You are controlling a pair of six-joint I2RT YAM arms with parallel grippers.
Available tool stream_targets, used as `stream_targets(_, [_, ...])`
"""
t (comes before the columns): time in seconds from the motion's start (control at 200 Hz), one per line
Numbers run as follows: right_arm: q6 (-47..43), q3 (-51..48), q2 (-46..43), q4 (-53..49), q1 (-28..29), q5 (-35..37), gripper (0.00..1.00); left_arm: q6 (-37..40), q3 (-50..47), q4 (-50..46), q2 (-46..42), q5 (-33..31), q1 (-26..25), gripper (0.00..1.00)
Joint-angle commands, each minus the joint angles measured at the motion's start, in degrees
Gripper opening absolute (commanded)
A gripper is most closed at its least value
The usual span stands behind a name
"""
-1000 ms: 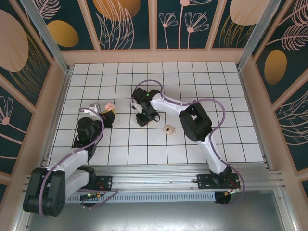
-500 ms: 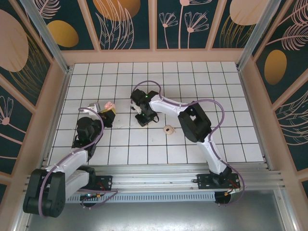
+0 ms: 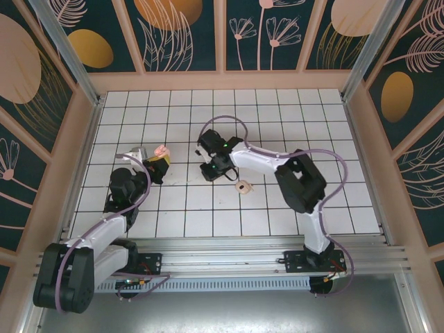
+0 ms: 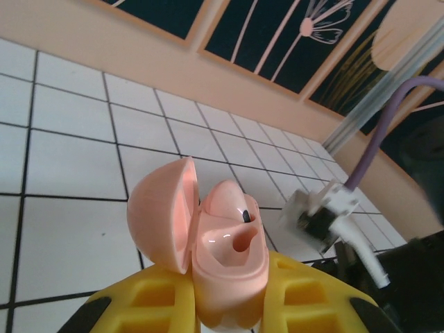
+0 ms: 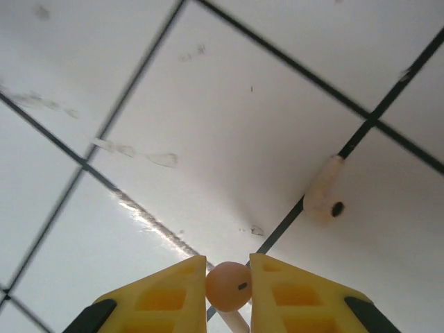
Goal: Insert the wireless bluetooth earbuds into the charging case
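Salmon-pink round plastic clamshell charging case [image 4: 225, 257], hinged open with hollow side up to receive, clamped in left gripper [image 4: 229, 305]; tiny pale pink-white earbud nub [image 5: 228, 286] pinched by right gripper [image 5: 227, 272], low over white tiles [image 5: 277, 104], presumably for transfer.

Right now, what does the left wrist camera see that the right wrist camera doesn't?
Left wrist camera, not the right: the open pink charging case, gripped by the left gripper, and the flowery wall behind. Right wrist camera, not the left: one earbud pinched in the right gripper, and a second earbud lying loose on the table. Both: yellow fingers at the bottom and the table's white tiles.
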Motion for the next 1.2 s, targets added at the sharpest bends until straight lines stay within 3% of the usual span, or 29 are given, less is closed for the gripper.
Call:
stream_targets(0.0, [4.1, -5.7, -8.5, 11.3, -2.4, -2.8, 0.18, 1.8, 2.0, 5.8, 1.1, 4.5, -0.7, 0.03])
stream_targets(0.215, [7.5, -16.7, -21.3, 23.5, -6.5, -6.5, 0.18, 6.1, 3.8, 7.3, 3.6, 5.6, -6.8, 0.03])
stream_targets(0.54, [6.5, -27.3, -36.1, 38.1, -10.6, -17.8, 0.19, 12.5, 6.7, 15.4, 9.9, 12.7, -14.0, 0.04])
stream_targets(0.666, [5.4, -27.8, -37.9, 40.4, -10.6, -21.8, 0.19, 17.8, 9.4, 13.5, 12.0, 12.8, -18.4, 0.04])
stream_targets(0.871, [4.8, -29.7, -38.9, 45.2, -10.0, -26.8, 0.19, 22.7, 11.2, 12.3, 12.8, 12.3, -20.9, 0.04])
stream_targets(1.191, [5.3, -31.1, -38.2, 49.0, -8.8, -29.4, 0.19, 23.0, 12.9, 12.5, 13.9, 11.6, -21.8, 0.05])
